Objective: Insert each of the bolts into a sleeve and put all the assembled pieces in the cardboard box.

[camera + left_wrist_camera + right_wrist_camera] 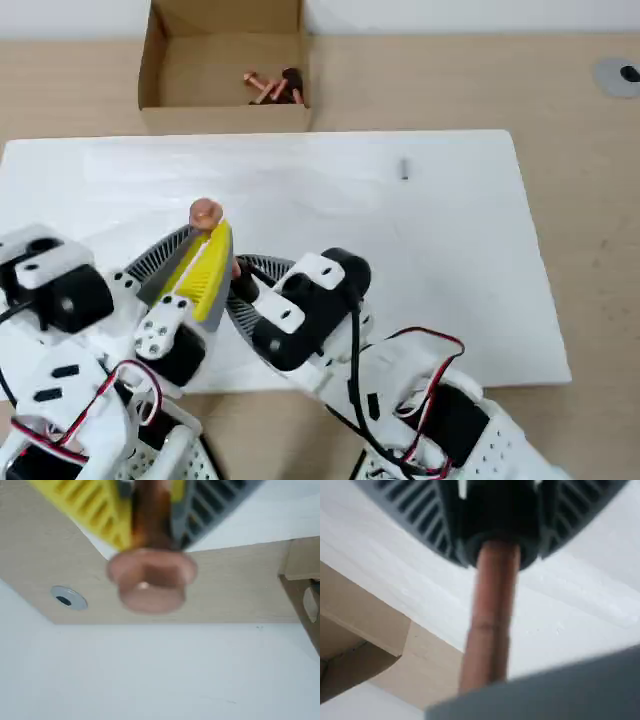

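Observation:
My left gripper (207,230), with one yellow and one grey finger, is shut on a copper bolt (205,212) held above the white mat, head pointing toward the cardboard box (150,70). In the left wrist view the bolt's head (150,580) juts out from between the fingers (95,510). My right gripper (238,272) sits close behind, shut on a black sleeve (497,525). The bolt's shaft (492,620) runs straight out of the sleeve's mouth. Assembled copper and black pieces (272,88) lie in the box.
The white mat (430,260) covers the table's middle, with a small grey item (404,168) on it at the back right. A metal grommet (620,75) sits in the wooden tabletop at far right. The box's corner (350,650) shows in the right wrist view.

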You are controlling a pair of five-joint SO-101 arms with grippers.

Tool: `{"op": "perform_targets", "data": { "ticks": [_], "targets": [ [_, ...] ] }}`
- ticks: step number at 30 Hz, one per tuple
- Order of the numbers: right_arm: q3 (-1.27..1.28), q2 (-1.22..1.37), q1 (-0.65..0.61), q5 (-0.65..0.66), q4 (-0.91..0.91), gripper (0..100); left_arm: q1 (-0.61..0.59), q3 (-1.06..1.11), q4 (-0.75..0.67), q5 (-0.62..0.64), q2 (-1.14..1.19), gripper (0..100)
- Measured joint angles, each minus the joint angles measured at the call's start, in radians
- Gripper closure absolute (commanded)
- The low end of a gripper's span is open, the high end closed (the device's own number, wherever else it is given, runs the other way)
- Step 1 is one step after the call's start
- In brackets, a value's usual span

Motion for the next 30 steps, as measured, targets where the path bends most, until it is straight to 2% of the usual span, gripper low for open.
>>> {"op": "perform_targets", "data": {
  "ticks": [5, 9, 13, 22, 30],
  "targets": [
    [0.002, 0.002, 0.000, 0.000, 0.000, 98.8, 0.005, 0.000, 0.072, -0.002, -0.017, 99],
    [0.002, 0.000, 0.011, 0.000, 0.000, 98.8, 0.080, 0.002, 0.164, -0.009, -0.020, 99],
    [0.000, -0.005, 0.021, 0.000, 0.000, 98.8, 0.120, 0.003, 0.181, -0.011, -0.017, 95],
    [0.000, -0.008, 0.026, -0.003, 0.009, 98.8, 0.052, -0.005, 0.207, 0.075, -0.018, 90],
    [-0.003, -0.008, 0.025, 0.000, 0.012, 98.8, 0.049, -0.232, 0.428, 0.080, 0.123, 86]
  ]
}}
